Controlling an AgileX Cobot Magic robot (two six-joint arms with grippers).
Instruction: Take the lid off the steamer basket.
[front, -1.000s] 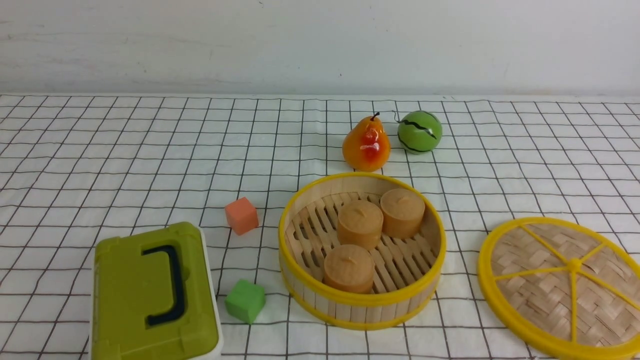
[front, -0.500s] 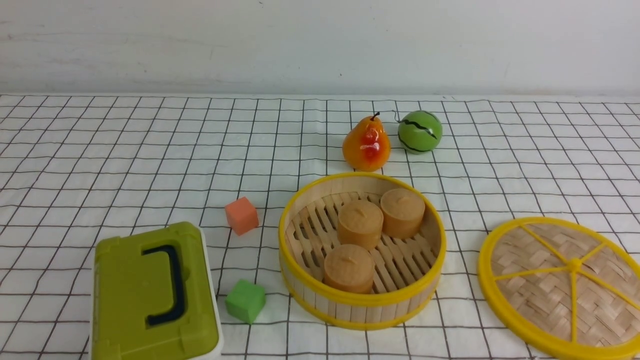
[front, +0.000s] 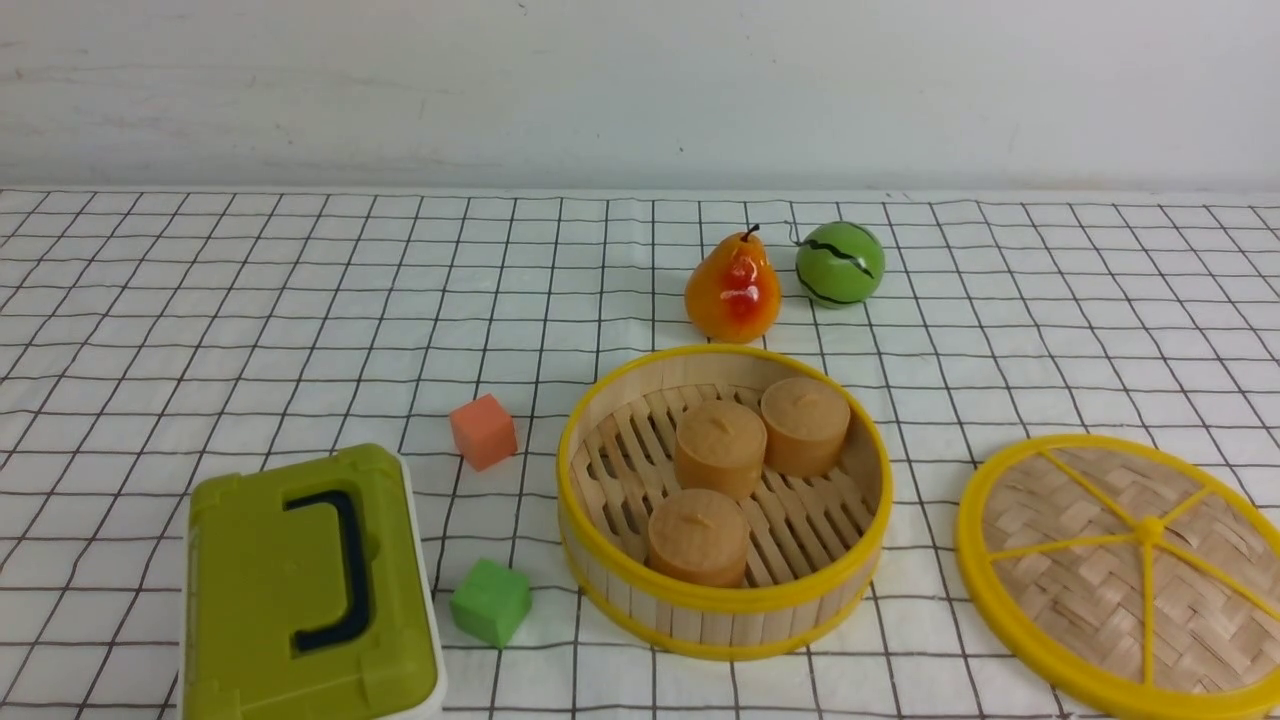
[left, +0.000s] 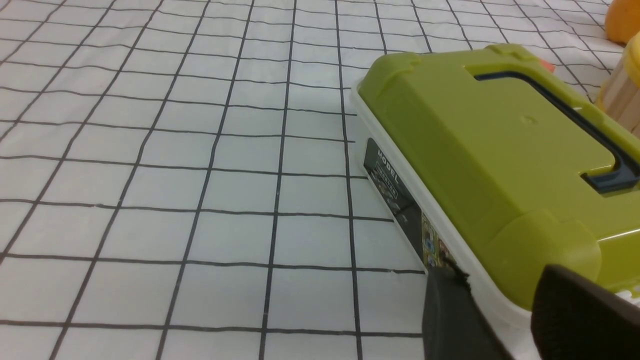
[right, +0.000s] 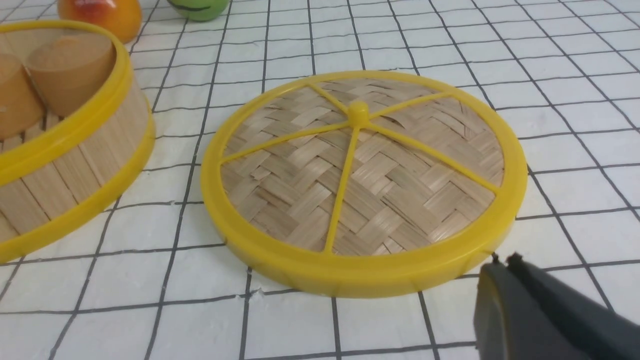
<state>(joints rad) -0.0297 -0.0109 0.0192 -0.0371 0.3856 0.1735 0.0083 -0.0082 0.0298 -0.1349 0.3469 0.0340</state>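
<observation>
The lid lies flat on the cloth at about four o'clock from the open steamer basket — the job looks done — with the right gripper closed and empty just beside its rim, the left gripper parted, empty.

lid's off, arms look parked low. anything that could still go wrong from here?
1. The right gripper, shut, sits close to the lid rim; a careless retreat might nudge the lid.
2. The left gripper is near the olive-green box; moving off could bump it.
3. The steamer basket is open, so its three cakes are exposed.
</observation>
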